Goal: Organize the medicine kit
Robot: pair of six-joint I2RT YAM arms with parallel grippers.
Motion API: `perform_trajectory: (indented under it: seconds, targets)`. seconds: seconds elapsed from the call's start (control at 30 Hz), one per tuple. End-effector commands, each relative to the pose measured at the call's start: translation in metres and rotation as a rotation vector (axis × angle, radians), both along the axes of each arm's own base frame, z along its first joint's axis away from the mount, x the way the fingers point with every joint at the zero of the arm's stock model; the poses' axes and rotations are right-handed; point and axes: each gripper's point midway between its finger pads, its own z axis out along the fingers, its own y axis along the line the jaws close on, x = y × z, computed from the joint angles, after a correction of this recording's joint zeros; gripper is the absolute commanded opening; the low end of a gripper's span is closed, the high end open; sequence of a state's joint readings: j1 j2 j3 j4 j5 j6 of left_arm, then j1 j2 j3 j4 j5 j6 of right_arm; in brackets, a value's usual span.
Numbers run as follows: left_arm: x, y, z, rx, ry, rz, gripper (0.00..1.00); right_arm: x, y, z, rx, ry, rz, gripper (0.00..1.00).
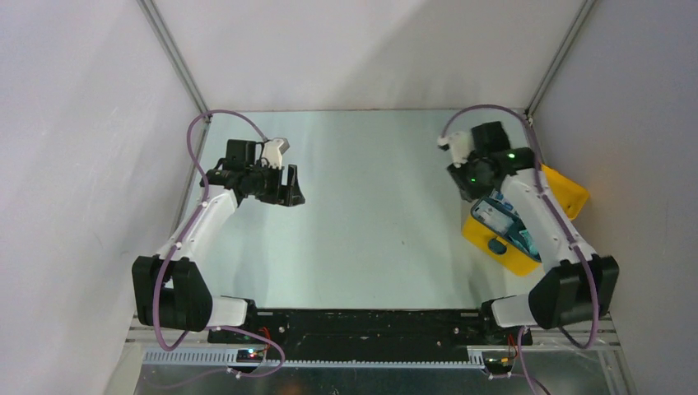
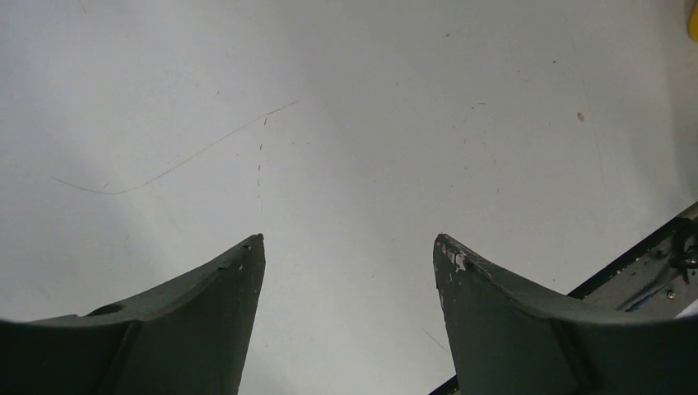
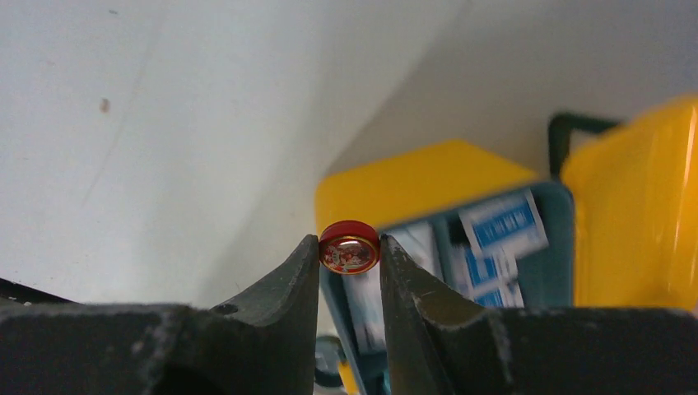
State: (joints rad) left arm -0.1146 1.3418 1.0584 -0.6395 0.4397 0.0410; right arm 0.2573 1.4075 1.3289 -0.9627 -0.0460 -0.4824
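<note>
Closest to us, in the right wrist view, are the dark fingers (image 3: 288,284) of the right end effector (image 3: 349,248). They are drawn in to a narrow gap and pinch a small round red disc (image 3: 349,247) by its edges at the very tips. The disc has a gold-toned rim around a face whose marking is too small for us to read.

Behind the disc, out of focus, we see the kit (image 3: 411,177). It is a yellow case standing open, with its lid (image 3: 634,206) swung up and back on the right. Inside is a teal tray (image 3: 561,247) holding white-and-blue packets (image 3: 502,222). From this view the disc lines up with the near left corner of the open case. We cannot tell how high above it the disc hangs.

From the overhead camera the kit sits on the right side of the bench (image 1: 370,206), near the right wall. It is partly hidden under the right forearm. A dark teal latch (image 1: 496,245) shows on the yellow wall facing the bench's middle, and the lid leans away towards the right wall. The right wrist is poised over the far left end of the kit.

The left end effector (image 2: 349,240) is well apart from all this, over the far left of the bench. Its fingers are spread wide with nothing between them. Below them we see only bare pale bench, marked by a thin curved scratch (image 2: 177,160) and a few specks.
</note>
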Motion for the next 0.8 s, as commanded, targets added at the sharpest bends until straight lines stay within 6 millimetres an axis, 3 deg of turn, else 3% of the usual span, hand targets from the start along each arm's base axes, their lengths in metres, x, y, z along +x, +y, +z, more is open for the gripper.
perform_trajectory:
  seconds: [0.0, 0.13, 0.3, 0.53, 0.77]
  targets:
    - [0.011, -0.007, 0.026, -0.052, -0.053, -0.005, 0.79, -0.03, -0.046, 0.02, 0.029, -0.017, -0.12, 0.28]
    - [0.012, -0.011, 0.023, -0.069, -0.033, -0.01, 0.79, -0.057, -0.091, 0.028, 0.027, -0.037, -0.266, 0.28]
    - [0.011, -0.013, 0.026, -0.083, -0.036, -0.02, 0.79, -0.089, -0.136, 0.008, 0.012, 0.029, -0.431, 0.28]
    - [0.012, -0.016, 0.027, -0.094, -0.032, -0.03, 0.79, -0.113, -0.158, -0.015, 0.04, 0.094, -0.548, 0.32]
    - [0.015, -0.023, 0.026, -0.098, -0.026, -0.052, 0.79, -0.107, -0.177, 0.002, 0.028, -0.032, -0.644, 0.57]
